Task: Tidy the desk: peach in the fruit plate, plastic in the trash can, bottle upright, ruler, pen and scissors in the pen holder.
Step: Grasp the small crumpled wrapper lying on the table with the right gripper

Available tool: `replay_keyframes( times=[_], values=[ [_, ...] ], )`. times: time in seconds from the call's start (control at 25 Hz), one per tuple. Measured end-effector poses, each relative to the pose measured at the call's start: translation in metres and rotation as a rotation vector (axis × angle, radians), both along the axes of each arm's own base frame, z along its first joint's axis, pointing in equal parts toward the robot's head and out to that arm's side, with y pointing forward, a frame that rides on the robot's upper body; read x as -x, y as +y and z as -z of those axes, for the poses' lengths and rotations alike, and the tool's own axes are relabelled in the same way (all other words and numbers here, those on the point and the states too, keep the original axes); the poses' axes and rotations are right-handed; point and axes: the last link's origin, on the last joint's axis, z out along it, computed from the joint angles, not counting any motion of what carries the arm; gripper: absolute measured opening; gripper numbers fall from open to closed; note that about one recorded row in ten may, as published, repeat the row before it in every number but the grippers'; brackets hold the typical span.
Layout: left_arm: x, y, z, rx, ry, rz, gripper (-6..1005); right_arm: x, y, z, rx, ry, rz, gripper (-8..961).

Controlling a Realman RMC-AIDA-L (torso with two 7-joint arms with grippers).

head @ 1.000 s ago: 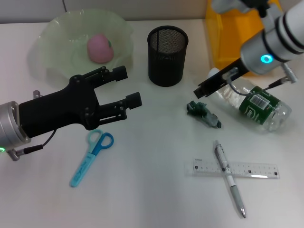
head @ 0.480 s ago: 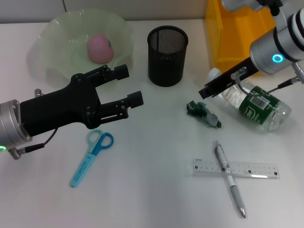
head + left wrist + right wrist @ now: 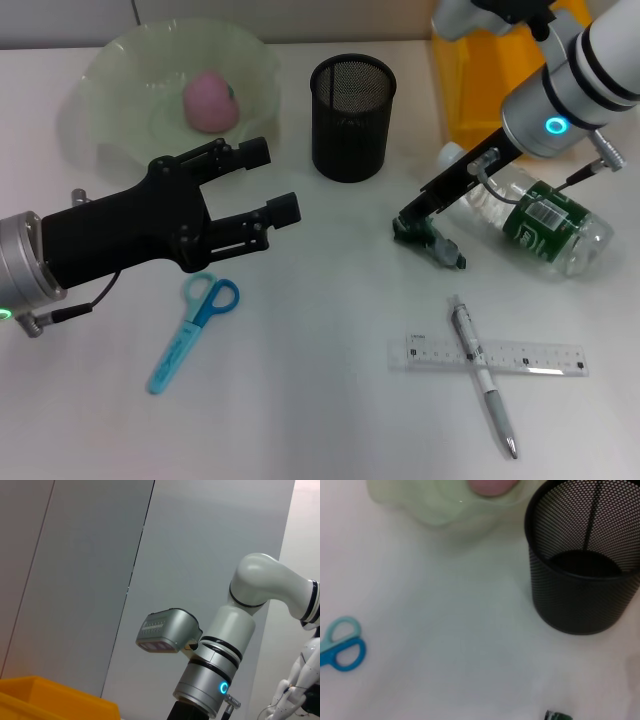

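Observation:
A pink peach (image 3: 210, 100) lies in the pale green fruit plate (image 3: 110, 70). The black mesh pen holder (image 3: 352, 115) stands upright at the middle back. A crumpled green plastic piece (image 3: 438, 245) lies right of centre. My right gripper (image 3: 408, 220) is low over its left end, touching or nearly touching it. A clear bottle with a green label (image 3: 535, 215) lies on its side at the right. A pen (image 3: 487, 380) lies across a clear ruler (image 3: 530, 358) at the front right. Blue scissors (image 3: 195, 330) lie at the front left. My left gripper (image 3: 272, 180) is open and empty above them.
A yellow bin (image 3: 490, 80) stands at the back right, behind the bottle. The right wrist view shows the pen holder (image 3: 585, 575), the plate's edge (image 3: 435, 500), the scissors' handles (image 3: 340, 647) and a corner of the plastic (image 3: 559, 715).
My right gripper has moved down and to the left, from beside the bottle's cap to the left end of the green plastic. The left arm has not moved.

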Motion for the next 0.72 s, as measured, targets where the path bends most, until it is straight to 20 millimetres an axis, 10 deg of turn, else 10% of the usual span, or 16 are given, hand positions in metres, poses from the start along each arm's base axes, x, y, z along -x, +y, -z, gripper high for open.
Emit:
replay_keyframes(
  times=[0.4,0.72],
  values=[
    [0.000,0.000,-0.001,-0.003,-0.002,-0.003,805,-0.004,0.001,0.009,0.007,-0.020,0.004,594],
    [0.000,0.000,0.001,0.002,-0.005,-0.007,805,-0.011,0.000,0.019,0.021,-0.049,0.002,584]
  ],
)
